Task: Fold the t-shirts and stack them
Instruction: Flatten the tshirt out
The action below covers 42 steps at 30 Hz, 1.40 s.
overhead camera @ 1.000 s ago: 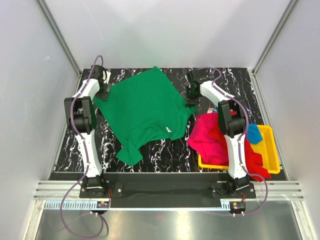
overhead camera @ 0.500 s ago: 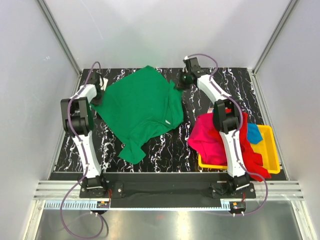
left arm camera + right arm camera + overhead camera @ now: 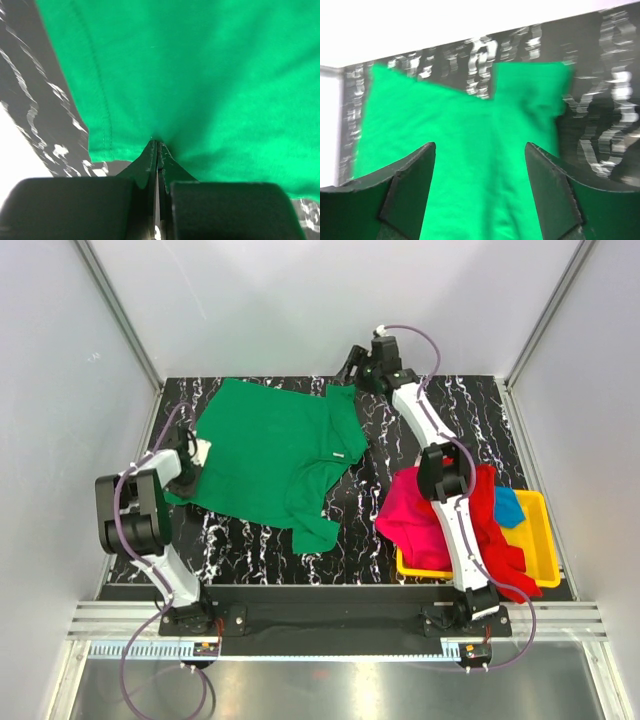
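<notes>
Black, white-veined worktop [image 3: 250, 550] filled the floor of a white booth, and the cloth on it had shifted within the last second. By the left edge, the left pincer [image 3: 190, 462] had drawn back toward the near-left corner. Its jaws were clenched on the hem of the green t-shirt [image 3: 270, 450], and the wrist view showed the cloth puckered at the closed tips [image 3: 156, 145].

The shirt had lain diagonally across the middle. It had swung round and spread flatter over the far-left part of the worktop, with one sleeve trailing toward the near edge. At the far edge, the right pincer [image 3: 352, 365] had travelled out beyond the shirt's far-right corner and hung released. Its jaws stood wide apart with nothing between them, and the green cloth lay below. Spreading looked nearly done, and no fold had yet been made.

Toward the near-right corner, the magenta-pink t-shirt [image 3: 415, 510], the red t-shirt [image 3: 508, 565] and the blue t-shirt [image 3: 510, 506] sat heaped, unfolded, in and over the yellow tray [image 3: 548, 540]. Plain pale walls [image 3: 60, 390] closed in the left, far and right sides, and metal posts [image 3: 120, 315] rose at the far corners.
</notes>
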Tool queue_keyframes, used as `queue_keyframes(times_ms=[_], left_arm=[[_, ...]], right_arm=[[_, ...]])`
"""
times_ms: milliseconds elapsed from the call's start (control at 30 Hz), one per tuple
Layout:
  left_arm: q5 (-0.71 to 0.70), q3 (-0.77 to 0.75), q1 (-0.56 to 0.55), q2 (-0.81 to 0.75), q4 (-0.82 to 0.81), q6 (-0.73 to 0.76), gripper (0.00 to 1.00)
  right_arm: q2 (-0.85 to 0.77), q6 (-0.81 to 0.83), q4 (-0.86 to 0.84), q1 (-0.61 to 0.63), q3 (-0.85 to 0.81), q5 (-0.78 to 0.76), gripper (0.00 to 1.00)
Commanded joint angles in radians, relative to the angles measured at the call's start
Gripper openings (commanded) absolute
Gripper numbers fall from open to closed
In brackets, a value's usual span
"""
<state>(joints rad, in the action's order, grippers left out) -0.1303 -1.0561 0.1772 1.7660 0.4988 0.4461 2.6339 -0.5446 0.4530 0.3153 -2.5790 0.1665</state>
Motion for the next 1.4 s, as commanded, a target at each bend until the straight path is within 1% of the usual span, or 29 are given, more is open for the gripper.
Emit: queue_keyframes(times_ms=[0, 33, 67, 100, 133, 167, 200, 233, 267, 300, 333, 367, 433, 500, 533, 567, 667, 733, 867, 967, 1033, 1067, 1133, 1167, 1233, 1267, 1300, 1333, 1367], left_arm=[[0.075, 0.059, 0.005, -0.051, 0.043, 0.037, 0.00], [0.083, 0.061, 0.010, -0.057, 0.062, 0.036, 0.07], [0.092, 0.050, 0.015, -0.066, 0.076, 0.032, 0.12], [0.112, 0.045, 0.021, -0.076, 0.092, 0.031, 0.17], [0.122, 0.039, 0.036, -0.098, 0.116, 0.028, 0.29], [0.124, 0.030, 0.042, -0.115, 0.130, 0.026, 0.33], [0.156, 0.025, 0.060, -0.132, 0.139, 0.020, 0.39], [0.161, 0.021, 0.070, -0.167, 0.150, 0.016, 0.44], [0.166, 0.018, 0.079, -0.183, 0.155, 0.011, 0.53], [0.164, 0.019, 0.088, -0.198, 0.155, 0.003, 0.59], [0.161, 0.021, 0.102, -0.220, 0.143, 0.000, 0.64], [0.140, 0.028, 0.113, -0.226, 0.127, -0.004, 0.66], [0.133, 0.028, 0.142, -0.209, 0.077, -0.024, 0.68], [0.132, 0.005, 0.177, -0.174, 0.063, -0.052, 0.68], [0.104, -0.020, 0.186, -0.133, 0.054, -0.064, 0.69], [0.100, -0.031, 0.189, -0.110, 0.053, -0.072, 0.68], [0.093, -0.047, 0.191, -0.047, 0.035, -0.078, 0.69], [0.100, -0.041, 0.189, -0.021, 0.030, -0.076, 0.72], [0.100, -0.030, 0.189, 0.004, 0.020, -0.073, 0.74], [0.103, -0.027, 0.191, 0.019, 0.014, -0.070, 0.72], [0.109, -0.025, 0.191, 0.023, 0.012, -0.069, 0.68], [0.116, -0.025, 0.188, 0.024, 0.015, -0.066, 0.58], [0.124, -0.027, 0.188, 0.026, 0.026, -0.067, 0.46], [0.150, -0.028, 0.188, 0.024, 0.029, -0.064, 0.36], [0.159, -0.027, 0.177, 0.020, 0.038, -0.055, 0.27], [0.165, -0.024, 0.174, 0.016, 0.038, -0.050, 0.16], [0.172, -0.024, 0.171, 0.018, 0.041, -0.050, 0.10], [0.179, -0.028, 0.171, 0.019, 0.044, -0.049, 0.04], [0.187, -0.028, 0.173, 0.020, 0.049, -0.050, 0.00]], right_arm=[[-0.102, 0.118, 0.140, -0.016, -0.011, -0.127, 0.77], [-0.200, 0.176, 0.153, 0.004, 0.047, -0.152, 0.76], [-0.262, 0.208, 0.151, 0.017, 0.128, -0.159, 0.75], [-0.399, 0.274, 0.119, 0.040, 0.328, -0.162, 0.74], [-0.464, 0.294, 0.106, 0.080, 0.429, -0.186, 0.73], [-0.526, 0.307, 0.099, 0.105, 0.522, -0.189, 0.73], [-0.631, 0.311, 0.110, 0.123, 0.677, -0.196, 0.70], [-0.679, 0.302, 0.119, 0.160, 0.748, -0.191, 0.68], [-0.721, 0.289, 0.127, 0.177, 0.814, -0.179, 0.66], [-0.794, 0.266, 0.134, 0.195, 0.924, -0.170, 0.63], [-0.825, 0.259, 0.145, 0.223, 0.966, -0.179, 0.59], [-0.845, 0.258, 0.159, 0.276, 1.002, -0.191, 0.59], [-0.884, 0.252, 0.216, 0.332, 1.065, -0.217, 0.58], [-0.903, 0.235, 0.249, 0.376, 1.124, -0.191, 0.58], [-0.916, 0.230, 0.251, 0.387, 1.149, -0.170, 0.57], [-0.922, 0.230, 0.247, 0.409, 1.198, -0.170, 0.56], [-0.936, 0.230, 0.221, 0.439, 1.270, -0.137, 0.57], [-0.931, 0.213, 0.191, 0.475, 1.301, -0.095, 0.57], [-0.894, 0.189, 0.127, 0.508, 1.365, -0.084, 0.58], [-0.859, 0.184, 0.081, 0.518, 1.375, -0.076, 0.59], [-0.813, 0.196, 0.062, 0.519, 1.366, -0.074, 0.59], [-0.795, 0.202, 0.059, 0.519, 1.350, -0.076, 0.60], [-0.749, 0.216, 0.065, 0.521, 1.333, -0.094, 0.61], [-0.735, 0.222, 0.073, 0.519, 1.324, -0.100, 0.61], [-0.712, 0.233, 0.075, 0.519, 1.321, -0.122, 0.62], [-0.706, 0.236, 0.069, 0.518, 1.321, -0.125, 0.61], [-0.694, 0.244, 0.069, 0.519, 1.318, -0.124, 0.58], [-0.687, 0.242, 0.070, 0.519, 1.315, -0.104, 0.43], [-0.684, 0.239, 0.079, 0.519, 1.312, -0.091, 0.33]])
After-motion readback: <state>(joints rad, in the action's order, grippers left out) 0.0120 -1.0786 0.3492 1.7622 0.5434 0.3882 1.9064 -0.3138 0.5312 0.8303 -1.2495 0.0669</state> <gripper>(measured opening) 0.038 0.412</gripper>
